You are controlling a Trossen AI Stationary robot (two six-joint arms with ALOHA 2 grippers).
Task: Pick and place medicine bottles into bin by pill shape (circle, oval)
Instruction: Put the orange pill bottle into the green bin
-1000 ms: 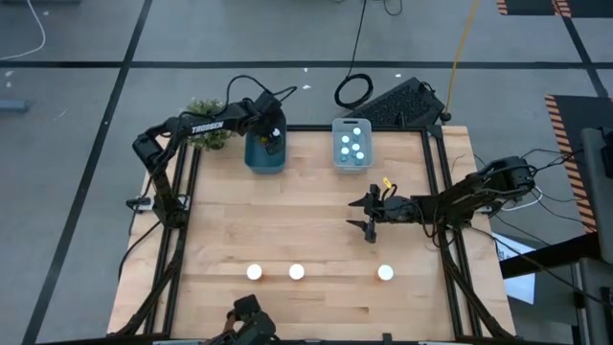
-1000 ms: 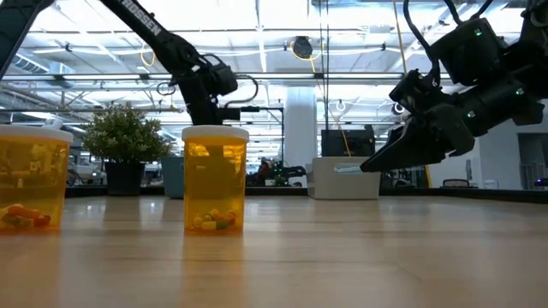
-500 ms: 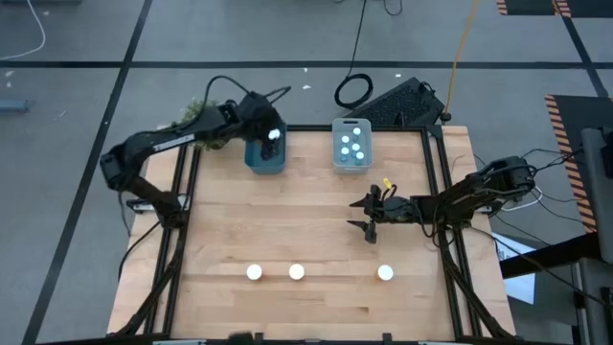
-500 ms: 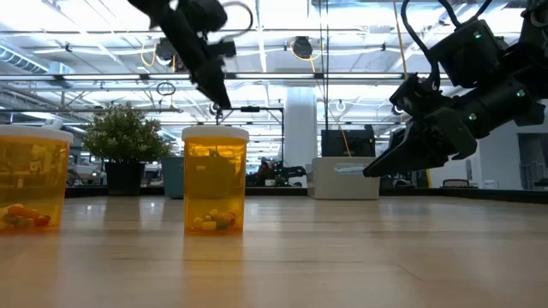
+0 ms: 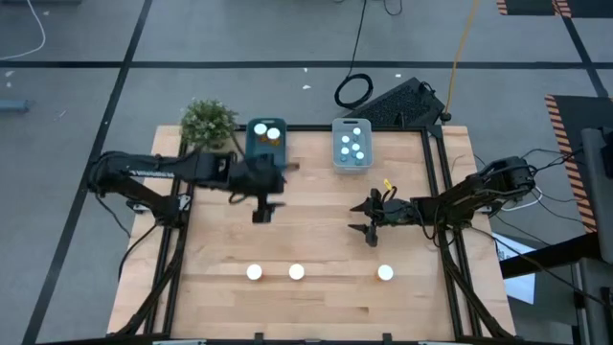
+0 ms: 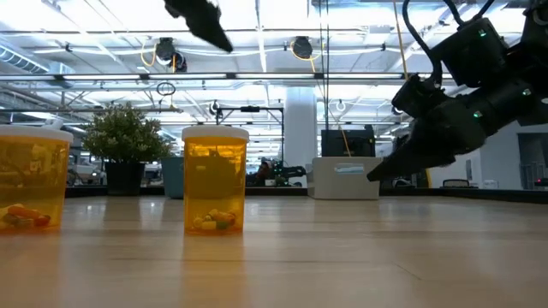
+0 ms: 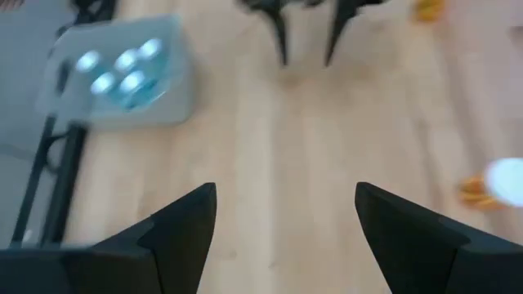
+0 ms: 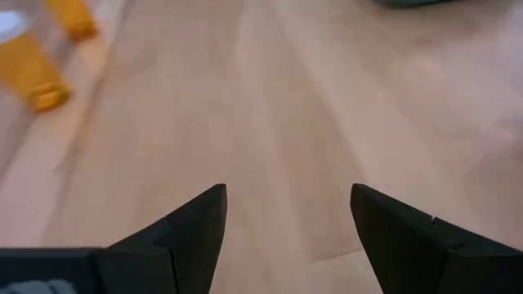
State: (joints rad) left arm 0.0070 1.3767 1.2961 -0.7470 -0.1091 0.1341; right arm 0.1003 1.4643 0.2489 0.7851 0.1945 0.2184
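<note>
Medicine bottles: three amber ones stand in a row near the table's (image 5: 316, 240) six o'clock edge, white caps up — one (image 5: 254, 272) at about seven o'clock, its neighbour (image 5: 297, 272) just beside it, and a third (image 5: 385, 273) off toward five o'clock, well apart from the pair. Up at twelve o'clock sit two bins: the dark teal bin (image 5: 265, 134) shows two white caps inside, and the pale bin (image 5: 352, 142) to its three o'clock side holds several small blue-teal bottles. The left gripper (image 5: 261, 207) hangs over the table at about ten o'clock from centre, below the teal bin, fingers spread wide and nothing between them. The right gripper (image 5: 371, 217) waits at about three o'clock of centre, jaws also parted wide and empty. A potted plant (image 5: 208, 123) sits at the eleven o'clock corner.
</note>
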